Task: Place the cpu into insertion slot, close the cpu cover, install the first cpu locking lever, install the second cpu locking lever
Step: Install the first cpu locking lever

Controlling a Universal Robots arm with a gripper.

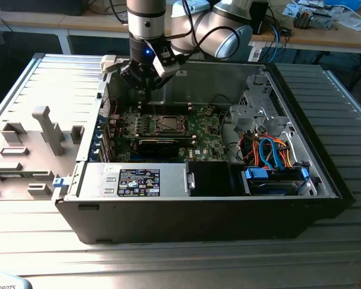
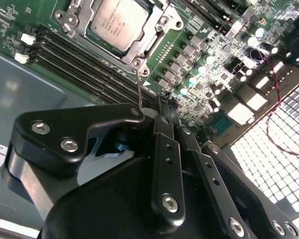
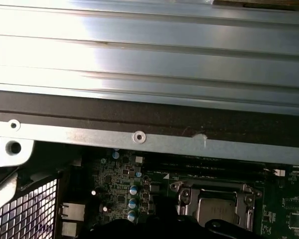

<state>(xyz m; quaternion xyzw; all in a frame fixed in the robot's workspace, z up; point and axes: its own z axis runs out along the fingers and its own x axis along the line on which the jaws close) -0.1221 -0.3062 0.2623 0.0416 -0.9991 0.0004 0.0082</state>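
Note:
The cpu [image 2: 117,22] lies flat in the insertion slot [image 1: 168,124] on the green motherboard, its pale metal top showing through the window of the cpu cover [image 2: 142,49], which is folded down around it. A thin wire locking lever [image 2: 139,87] rises from the socket's corner up to my black gripper [image 2: 167,112]. The fingers are pressed together; the lever's free end reaches their tips, and I cannot tell whether it is clamped. In the exterior view my gripper [image 1: 143,85] hangs inside the case over the board's far edge, behind the socket. The first wrist view shows the cpu [image 3: 217,211].
Long black memory slots [image 2: 79,64] run beside the socket. A black card [image 1: 162,143] lies in front of it. The labelled power supply [image 1: 138,180], a drive cage with cables [image 1: 277,150] and the case's back wall [image 3: 139,137] hem the board in. A grey fixture tray [image 1: 30,150] sits outside.

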